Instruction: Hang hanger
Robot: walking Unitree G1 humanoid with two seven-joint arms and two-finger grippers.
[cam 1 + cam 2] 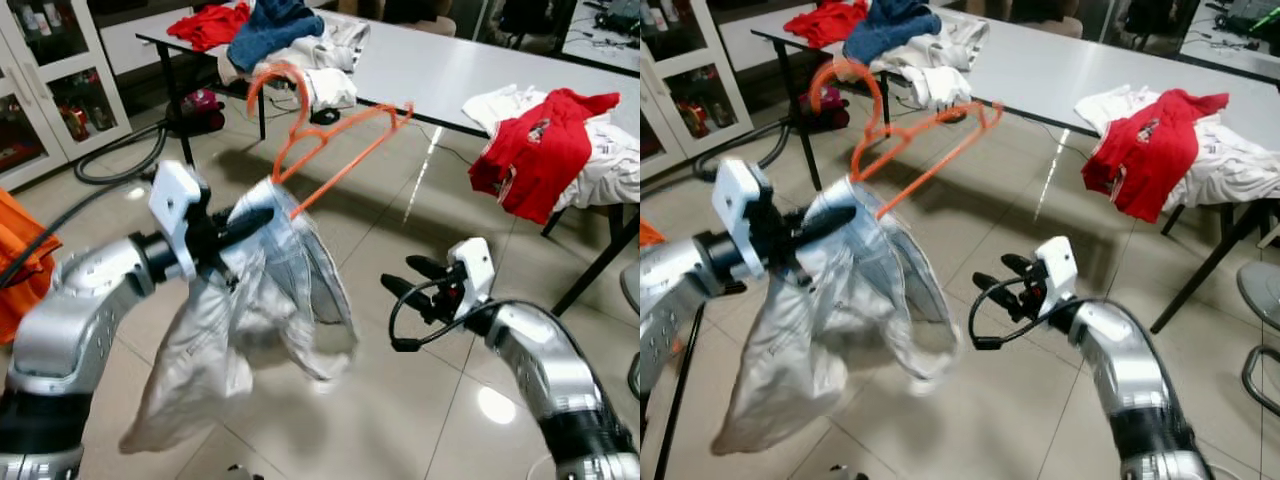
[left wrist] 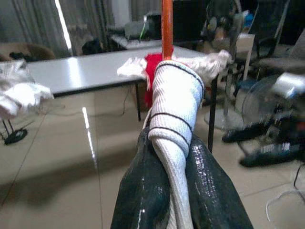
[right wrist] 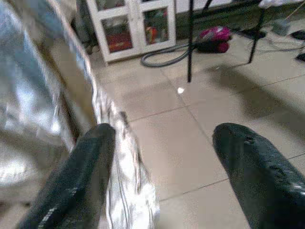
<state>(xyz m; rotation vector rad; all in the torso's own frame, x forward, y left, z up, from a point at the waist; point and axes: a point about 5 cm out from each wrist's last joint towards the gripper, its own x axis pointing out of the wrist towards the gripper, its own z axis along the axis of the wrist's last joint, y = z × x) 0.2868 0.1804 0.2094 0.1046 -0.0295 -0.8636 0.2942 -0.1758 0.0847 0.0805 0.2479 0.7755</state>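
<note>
**Orange hanger up in the air, grey garment dangling off it**

Floating mid-air over the tiled floor [image 1: 420, 400]: orange hanger [image 1: 335, 140], thin plastic, hook curling up toward the table edge, one long arm slanting down into the fabric. Draping from it, a light grey garment [image 1: 255, 330], thin and crinkly, slightly shiny, sagging in loose folds almost to the floor.

Clamping the whole thing at the waist: left gripper [image 1: 240, 225], black fingers pinched together on the garment's pale denim waistband, right where the hanger's orange bar is poking out. Looking along those fingers in the left wrist view, pale waistband squeezing up between the two glossy black fingers [image 2: 143, 191], orange bar rising straight above.

Hovering lower and off to the robot's right, near the garment's hem but not touching in the head views: right gripper [image 1: 412, 278], fingers spread apart, holding nothing. Grey fabric hanging just beside one finger in the right wrist view.

Sitting behind: long white table [image 1: 480, 70], smooth top, piled with red, blue and white clothes [image 1: 555, 145]. Also a glass-door cabinet [image 1: 45, 80] and a magenta vacuum [image 1: 200, 105] with its hose on the floor.
</note>
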